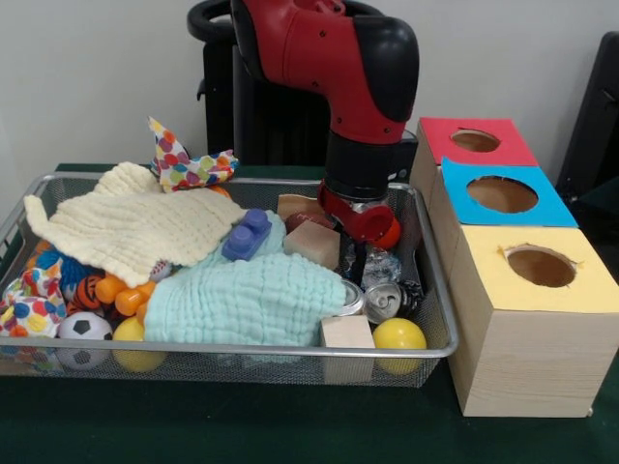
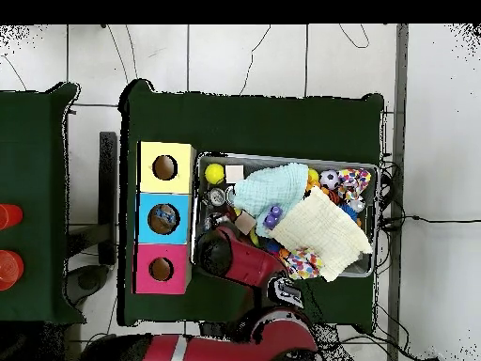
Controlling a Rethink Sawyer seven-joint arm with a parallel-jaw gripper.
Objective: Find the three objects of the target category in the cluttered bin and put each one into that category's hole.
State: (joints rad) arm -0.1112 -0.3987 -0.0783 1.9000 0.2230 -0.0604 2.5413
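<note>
The green table (image 1: 193,425) carries a wire bin (image 1: 242,348) filling the left and centre of the front view, and a wooden box (image 1: 527,348) at the right with three holes: red (image 1: 475,140) at the top, blue (image 1: 502,193) in the middle, yellow (image 1: 541,266) nearest the lower right.

The red and black arm (image 1: 358,77) comes down from the upper centre into the right end of the bin, its gripper (image 1: 358,253) buried among the clutter. Whether the fingers are spread or pinching something I cannot tell; the wrist and the objects around it hide them in both views.

Two cloths cover much of the pile: a cream one (image 1: 135,227) at the upper left and a pale green one (image 1: 242,300) at the centre. Which category is the target is not shown, so I cannot name the task's things. The candidates lie around the gripper, in the bin's right end: a tan block (image 1: 312,244), a crushed silver can (image 1: 384,300), a wooden cube (image 1: 346,332) and a yellow ball (image 1: 399,334). A blue plastic piece (image 1: 248,235) sits on the green cloth.

To do the step well, I judge the gripper should settle on one object only, clear of cloth edges that could drag up with it, then lift straight before crossing the bin's right rim towards the holes. The can looks slippery and dented; the blocks should grip more surely.
</note>
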